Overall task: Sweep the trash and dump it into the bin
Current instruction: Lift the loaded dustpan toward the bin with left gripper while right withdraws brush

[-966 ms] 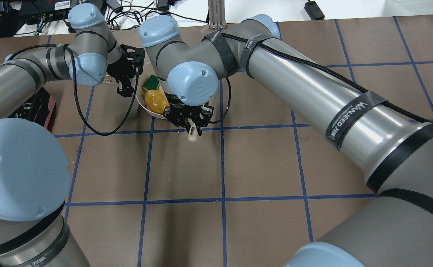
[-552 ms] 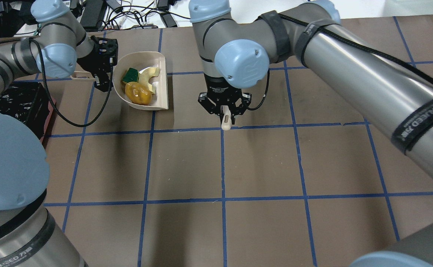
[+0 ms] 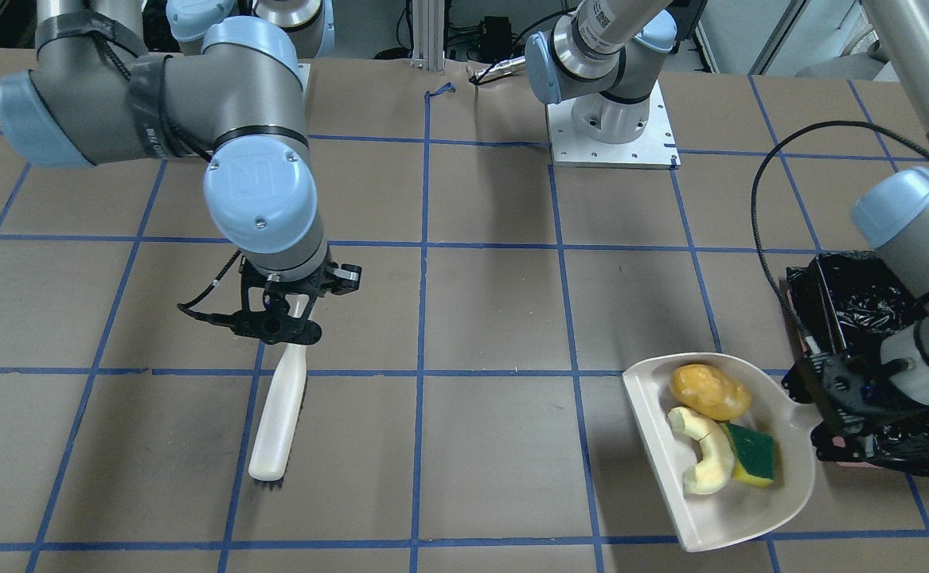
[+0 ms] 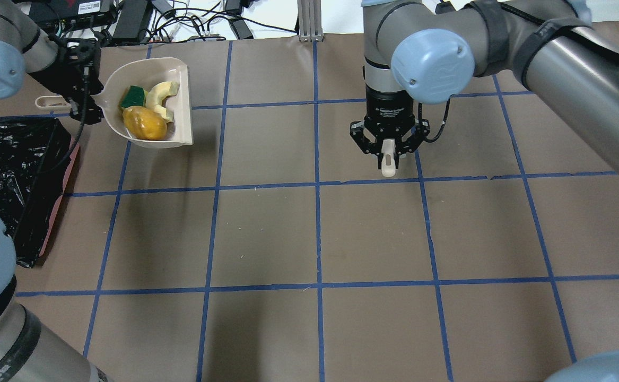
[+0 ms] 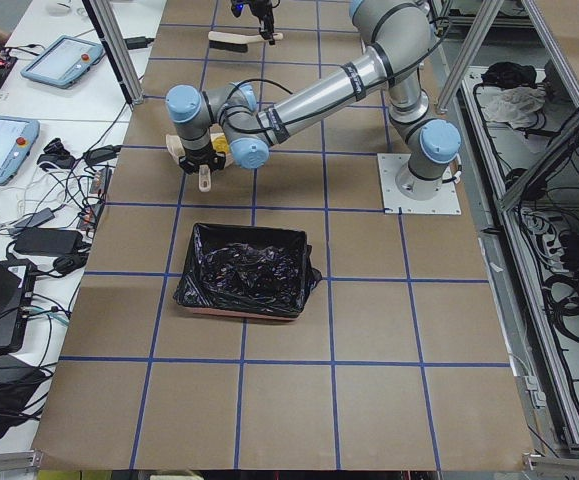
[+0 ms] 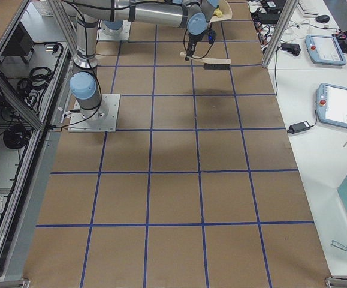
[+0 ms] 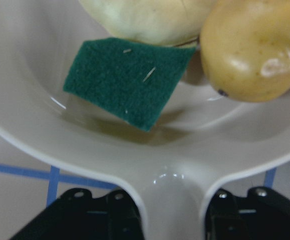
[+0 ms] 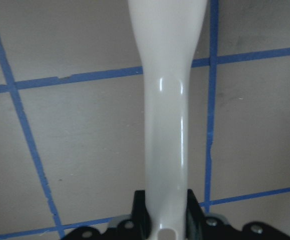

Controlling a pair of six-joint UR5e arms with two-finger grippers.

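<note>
The beige dustpan (image 4: 182, 79) carries the trash: an amber lumpy piece (image 4: 145, 123), a pale melon-like slice (image 4: 160, 95) and a green sponge wedge (image 4: 133, 97). My left gripper (image 4: 78, 98) is shut on the dustpan's handle, right beside the bin (image 4: 17, 170), a pink box lined with a black bag. In the front-facing view the dustpan (image 3: 719, 517) hangs next to the bin (image 3: 846, 310). My right gripper (image 4: 389, 146) is shut on the white brush (image 3: 279, 414), whose bristles point down at the table.
Blue tape lines grid the brown table. Cables and power bricks (image 4: 192, 21) lie past the far edge. The left arm's base plate (image 3: 611, 127) is bolted near the robot's side. Tablets (image 5: 4, 145) rest on a side bench.
The arms have drawn apart. My left gripper carried the loaded dustpan leftwards to the bin. My right gripper took the brush away to the right.
</note>
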